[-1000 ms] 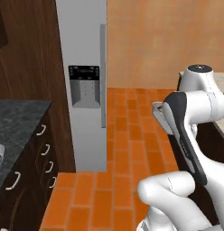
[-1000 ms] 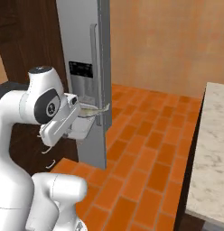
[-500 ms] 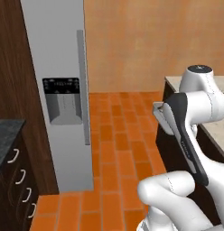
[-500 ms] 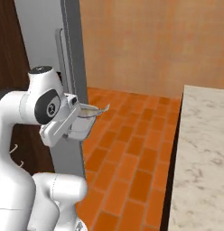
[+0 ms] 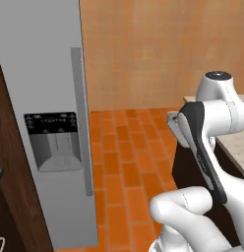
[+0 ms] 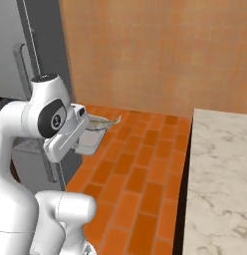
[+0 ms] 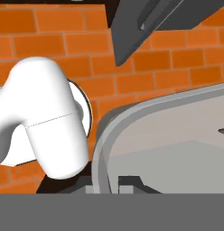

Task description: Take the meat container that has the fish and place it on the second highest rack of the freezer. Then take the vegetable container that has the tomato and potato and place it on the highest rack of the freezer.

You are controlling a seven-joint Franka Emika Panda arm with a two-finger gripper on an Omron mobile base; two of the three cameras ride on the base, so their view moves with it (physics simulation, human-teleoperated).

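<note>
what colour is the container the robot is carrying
Light grey, the container shows best in the hand view, its rim pinched in the tool.

The arm (image 5: 212, 118) is glossy white, built of rounded, tube-like links with smooth domed caps. Dark grey to black bands mark the joints, and one long dark strip runs down a link (image 5: 205, 152). A round dark disc (image 6: 55, 118) with small pale markings sits on a joint's side. The base (image 6: 61, 214) is bulbous and white.

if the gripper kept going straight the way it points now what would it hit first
Probably the brick floor: the gripper, shut on the container rim, looks down at it. The fridge lies to one side. Depth is unclear.
</note>
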